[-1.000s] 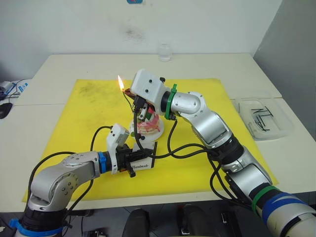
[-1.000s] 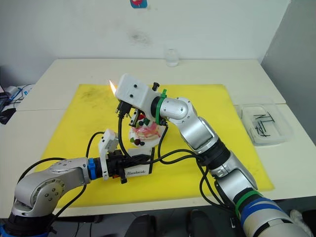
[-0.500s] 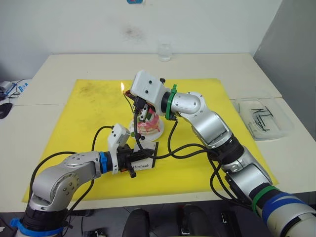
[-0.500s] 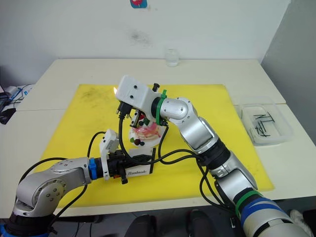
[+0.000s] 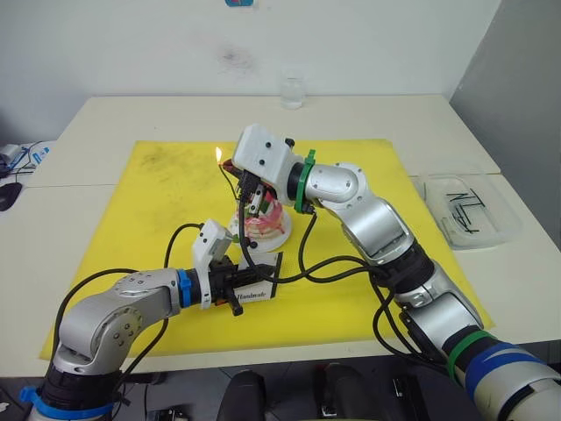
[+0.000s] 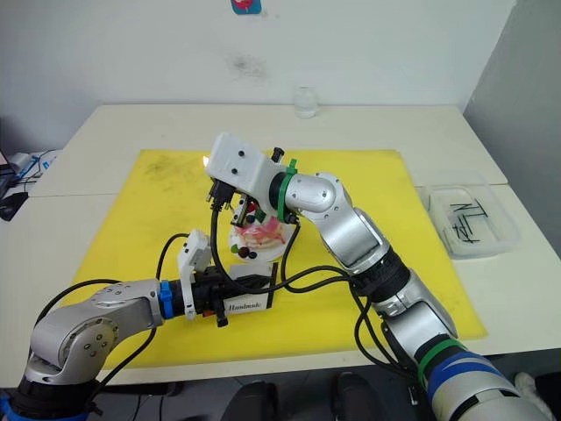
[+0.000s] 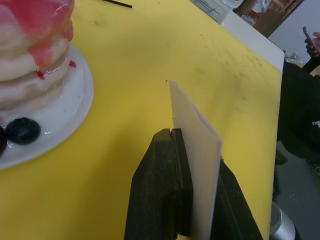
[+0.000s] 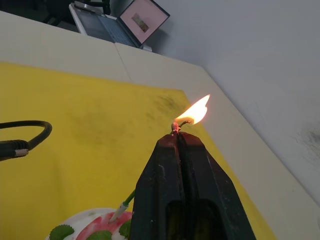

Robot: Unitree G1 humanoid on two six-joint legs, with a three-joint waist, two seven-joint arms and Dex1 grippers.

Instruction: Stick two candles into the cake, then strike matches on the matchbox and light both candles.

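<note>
The pink-and-white cake (image 5: 263, 219) sits on its small white plate (image 5: 279, 235) in the middle of the yellow mat. A green candle (image 8: 125, 202) with a pale tip stands tilted in the cake. Above and to the left of the cake, my right gripper (image 5: 230, 163) is shut on a burning match (image 8: 180, 125), and the flame (image 5: 217, 155) rises just past the fingertips (image 8: 167, 145). In front of the cake, my left gripper (image 5: 235, 294) is shut on the white matchbox (image 5: 259, 289), which stands on edge (image 7: 197, 150) just above the mat, near the plate (image 7: 75, 100).
A yellow mat (image 5: 158, 202) covers the table's middle. A clear tray (image 5: 465, 210) with several matches lies at the right. A glass (image 5: 292, 91) stands at the back edge. Cables hang from both wrists around the cake. A person (image 7: 300, 100) is at the near side of the table.
The match flame has shrunk from tall to small. My right gripper has barely moved. The left gripper with the matchbox has shifted slightly to the right.
</note>
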